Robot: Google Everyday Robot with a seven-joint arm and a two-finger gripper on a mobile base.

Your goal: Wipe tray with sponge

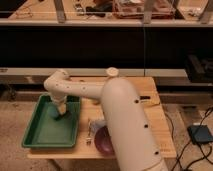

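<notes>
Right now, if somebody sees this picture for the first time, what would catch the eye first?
The large white arm fills the foreground, reaching left across the wooden table. Its gripper hangs low inside the big green tray at the table's left end, holding a small green sponge.

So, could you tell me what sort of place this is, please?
Probably a robotics lab or test area: a small wooden table stands before a long dark bench, with loose cables and a power box on the floor. The gripper is down in the green tray.
</notes>
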